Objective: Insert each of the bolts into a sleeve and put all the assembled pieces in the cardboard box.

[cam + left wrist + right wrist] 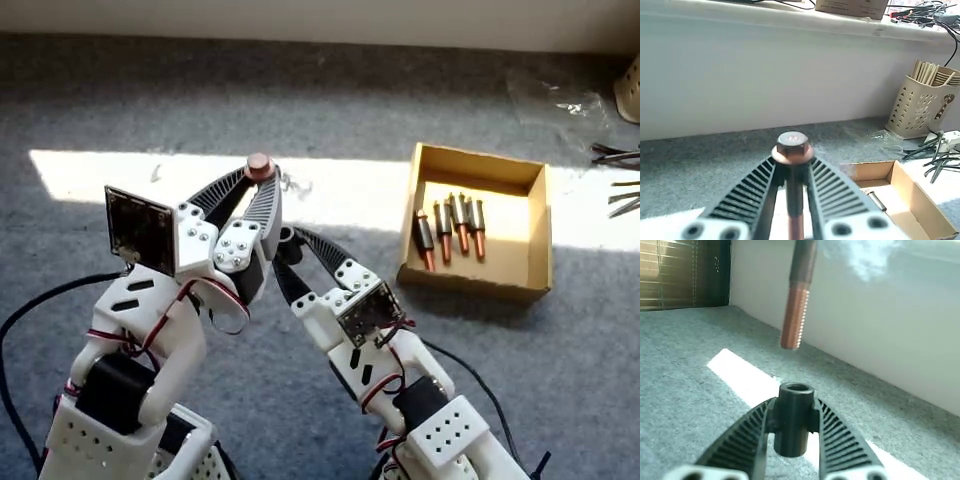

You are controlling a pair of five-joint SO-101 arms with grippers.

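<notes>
My left gripper [258, 180] is shut on a copper bolt [260, 165], held with its hex head [793, 145] up between the ribbed black fingers [755, 187]. Just beside and below it, my right gripper [290, 242] is shut on a black sleeve [792, 415], its bore facing up. The bolt's threaded end [792, 325] hangs slightly above the sleeve's opening, apart from it. The cardboard box [475, 165] sits to the right on the grey carpet, with several assembled pieces [452, 228] lying side by side inside.
A beige perforated holder [920, 105] stands by the wall beyond the box [900, 187]. Black cables and a crumpled clear bag [560, 100] lie near it. A white wall runs along the carpet's far edge. A sunlit band crosses the carpet [100, 175].
</notes>
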